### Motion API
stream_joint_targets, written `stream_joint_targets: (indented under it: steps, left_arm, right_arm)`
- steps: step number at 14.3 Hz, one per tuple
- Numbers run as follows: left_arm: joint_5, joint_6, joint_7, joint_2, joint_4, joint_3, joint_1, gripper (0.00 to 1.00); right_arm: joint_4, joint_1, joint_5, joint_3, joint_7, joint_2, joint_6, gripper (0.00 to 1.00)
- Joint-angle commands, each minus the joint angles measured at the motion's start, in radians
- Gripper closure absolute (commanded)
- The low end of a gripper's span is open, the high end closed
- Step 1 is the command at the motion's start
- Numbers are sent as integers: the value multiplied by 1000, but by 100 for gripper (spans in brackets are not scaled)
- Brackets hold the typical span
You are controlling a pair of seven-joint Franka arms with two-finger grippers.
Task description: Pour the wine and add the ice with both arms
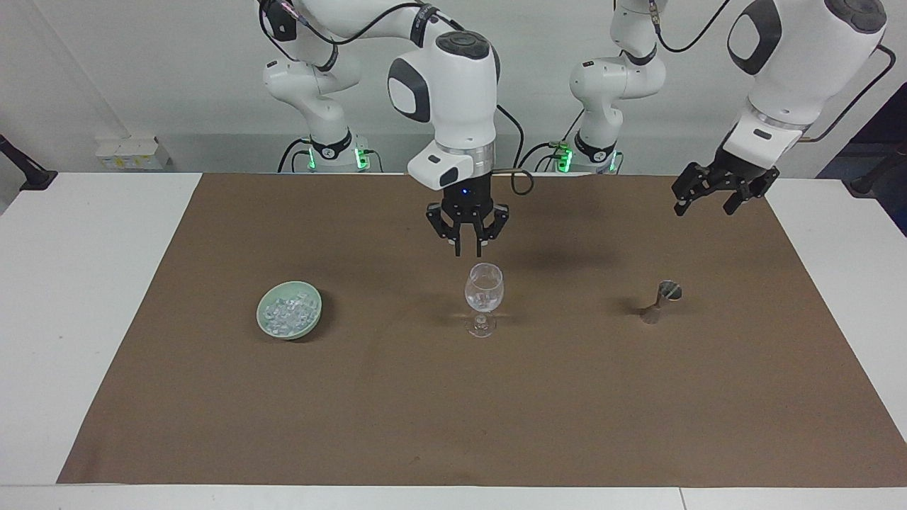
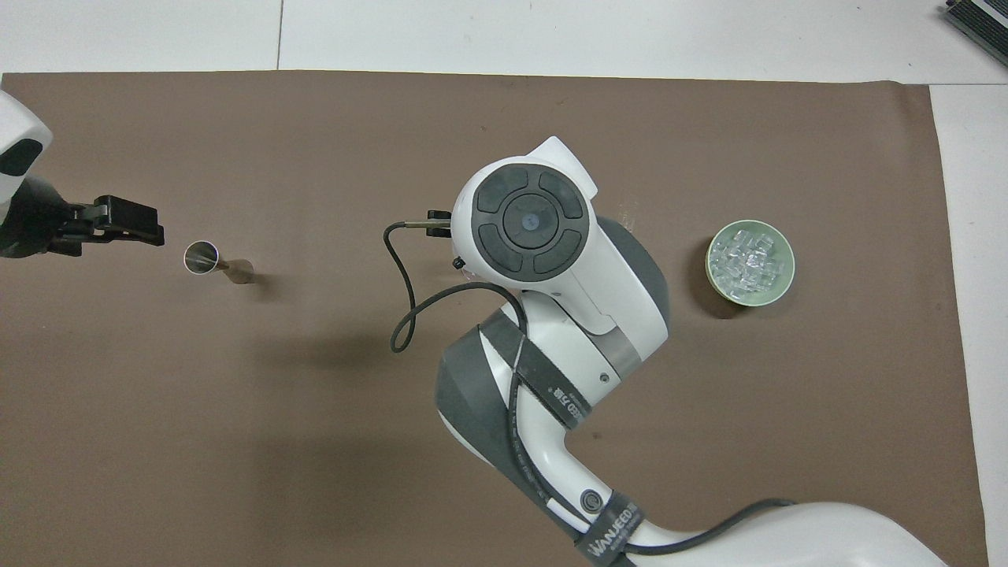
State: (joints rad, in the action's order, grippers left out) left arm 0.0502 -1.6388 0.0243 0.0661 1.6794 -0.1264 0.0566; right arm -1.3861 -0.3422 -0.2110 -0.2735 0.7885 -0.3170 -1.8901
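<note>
Brown mat [image 1: 425, 411] covers most of a white desk [image 1: 71, 283], and above its middle, just over the centre of the facing frame, hangs the right end effector [image 1: 468, 246]. It points straight down with its fingertips a narrow gap apart and nothing between them: released. Directly below it, clear of the fingertips, a glass [image 1: 484, 290] stands upright at frame centre, with a small clear lump low in its bowl. In the overhead frame the right arm's wrist hides the glass. At mid-height toward the left edge of the facing frame, at the right arm's end of the desk, sits a pale green bowl [image 1: 317, 312] [image 2: 790, 272] heaped with ice [image 1: 287, 310] [image 2: 748, 260], well apart from the glass. Toward the right of the facing frame, level with the glass, a small metal jigger [image 1: 659, 301] [image 2: 214, 262] stands on the mat. High in the upper right of that frame the left end effector [image 1: 703, 209] [image 2: 118, 222] hangs with its fingers spread wide, empty, over the mat near the jigger and well above it.
</note>
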Motion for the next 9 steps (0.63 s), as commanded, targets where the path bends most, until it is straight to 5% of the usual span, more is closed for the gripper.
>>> stream_joint_targets:
  steps: [1,2,5,9]
  left_arm:
    - [-13,63,-79,43,8,1,-9,0]
    - [-12,72,-78,46,11,-1,-12,0]
    - [-12,68,-79,44,14,1,-34,0]
    - [-13,83,-78,44,36,2,-29,0]
  right_arm:
    - [-40,72,-2,-7,-5,81,74,48]
    - [-51,103,14,-7,-6,107,100,27]
    - [-62,199,73,-6,-93,177,176,0]
    - [-85,322,76,-6,-210,268,353,0]
